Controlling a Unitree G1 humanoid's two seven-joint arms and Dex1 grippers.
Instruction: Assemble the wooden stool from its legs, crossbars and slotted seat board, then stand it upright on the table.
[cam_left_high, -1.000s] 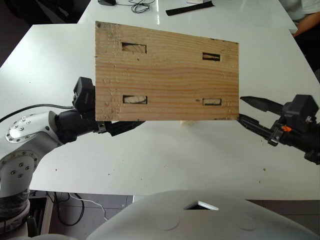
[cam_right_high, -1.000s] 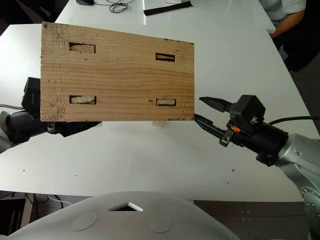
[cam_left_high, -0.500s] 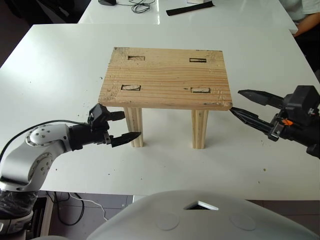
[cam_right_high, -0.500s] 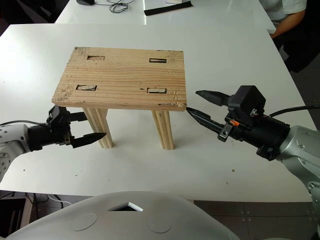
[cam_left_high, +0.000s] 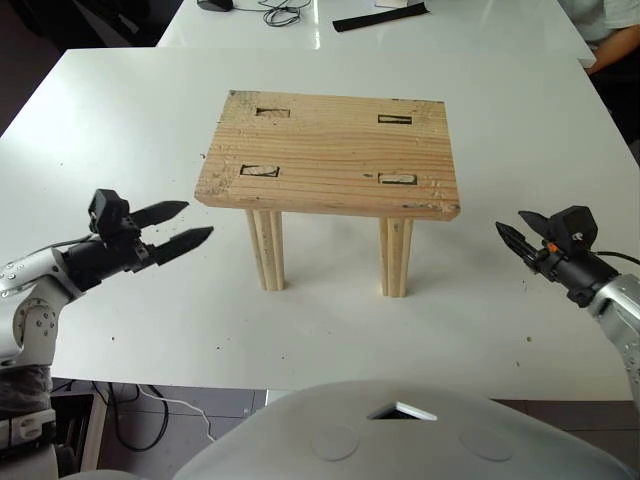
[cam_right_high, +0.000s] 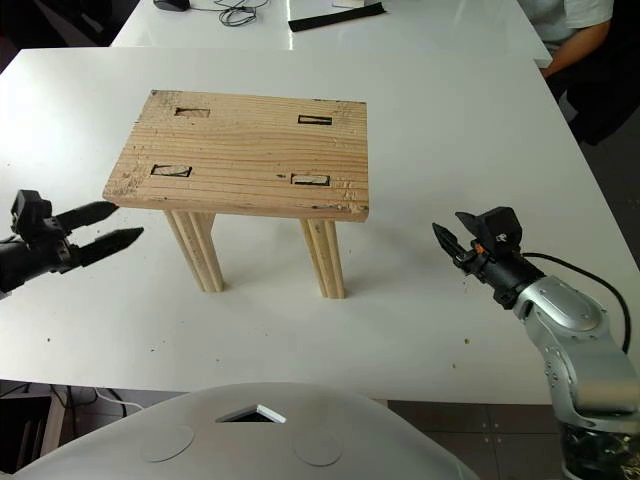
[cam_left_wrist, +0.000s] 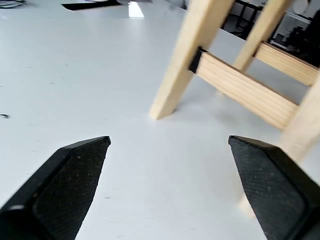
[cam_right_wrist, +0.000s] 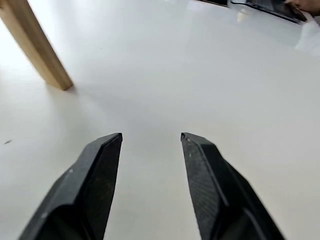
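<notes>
Your left gripper (cam_left_high: 198, 219), fingers spread and empty, points across toward the stool (cam_left_high: 330, 150). Your right gripper (cam_left_high: 510, 221), likewise spread and empty, faces it from the other side. The stool stands upright on the table (cam_left_high: 120, 110) between them, touching neither, its long axis running from one gripper to the other. The left gripper sits slightly nearer. Assembly appears finished.

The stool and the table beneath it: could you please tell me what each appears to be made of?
Stool: bare, unvarnished softwood, perhaps pine; it is pale, with straight grain lines and chipped edges. Table: smooth, white, slightly glossy top showing glare; likely laminate or painted board, though the core is hidden.
</notes>
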